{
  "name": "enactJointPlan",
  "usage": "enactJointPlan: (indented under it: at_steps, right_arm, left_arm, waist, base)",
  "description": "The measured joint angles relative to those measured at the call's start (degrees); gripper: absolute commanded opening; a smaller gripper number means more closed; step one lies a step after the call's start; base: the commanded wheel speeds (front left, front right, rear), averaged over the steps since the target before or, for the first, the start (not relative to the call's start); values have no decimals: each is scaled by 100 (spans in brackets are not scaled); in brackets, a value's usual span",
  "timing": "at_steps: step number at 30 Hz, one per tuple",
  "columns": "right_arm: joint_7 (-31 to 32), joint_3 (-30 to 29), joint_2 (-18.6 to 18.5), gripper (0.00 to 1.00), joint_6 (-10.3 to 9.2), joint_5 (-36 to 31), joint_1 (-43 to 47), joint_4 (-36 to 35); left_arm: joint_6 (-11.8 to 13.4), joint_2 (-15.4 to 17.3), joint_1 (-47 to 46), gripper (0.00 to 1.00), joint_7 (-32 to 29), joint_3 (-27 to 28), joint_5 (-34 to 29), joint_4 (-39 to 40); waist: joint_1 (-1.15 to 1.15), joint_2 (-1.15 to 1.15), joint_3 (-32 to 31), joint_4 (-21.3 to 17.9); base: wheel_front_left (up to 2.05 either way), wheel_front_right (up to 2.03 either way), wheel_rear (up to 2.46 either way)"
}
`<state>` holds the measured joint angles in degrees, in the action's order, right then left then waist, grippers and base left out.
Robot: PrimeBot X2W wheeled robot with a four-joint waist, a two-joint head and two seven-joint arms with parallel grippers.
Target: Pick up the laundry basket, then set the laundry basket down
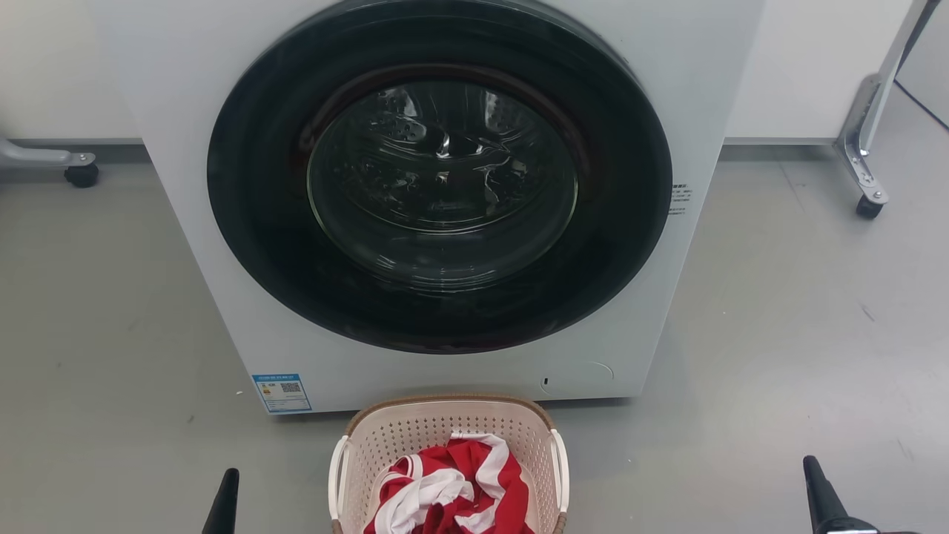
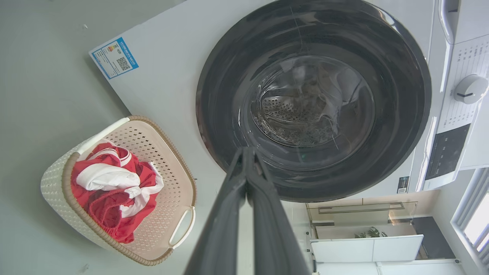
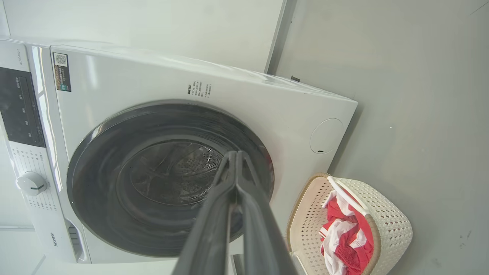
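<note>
The laundry basket [image 1: 426,434] stands on the floor [image 1: 778,334] just before the lower front edge of the washing machine [image 1: 311,363], holding a red-and-white garment [image 1: 452,493]. It lies between the left gripper [image 1: 225,504] and the right gripper [image 1: 823,497], one white handle facing each. Both grippers are clenched on nothing and stand apart from the basket. The left appears nearer.

One laundry basket [image 1: 415,434], two handles [image 1: 337,475], one clothes heap [image 1: 452,489]. One washing machine [image 1: 185,111]. Left pincer [image 2: 245,152], right pincer [image 3: 236,154]: two. Two casters [image 1: 81,175].
</note>
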<state>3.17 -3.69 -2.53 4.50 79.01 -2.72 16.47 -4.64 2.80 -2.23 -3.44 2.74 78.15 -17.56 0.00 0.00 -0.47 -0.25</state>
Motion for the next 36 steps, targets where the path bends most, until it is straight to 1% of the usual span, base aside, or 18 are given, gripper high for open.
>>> enactJointPlan:
  at_steps: [16,36]
  right_arm:
    - [327,-389,5,0,223,1238,-194,63]
    - [333,-394,5,0,234,1243,-254,65]
  left_arm:
    - [-245,-31,-228,0,-304,247,1274,25]
    - [-245,-37,-242,0,-304,253,1347,32]
  waist:
    - [0,0,57,25]
    - [0,0,57,25]
  base:
    - [0,0,0]
    - [0,0,0]
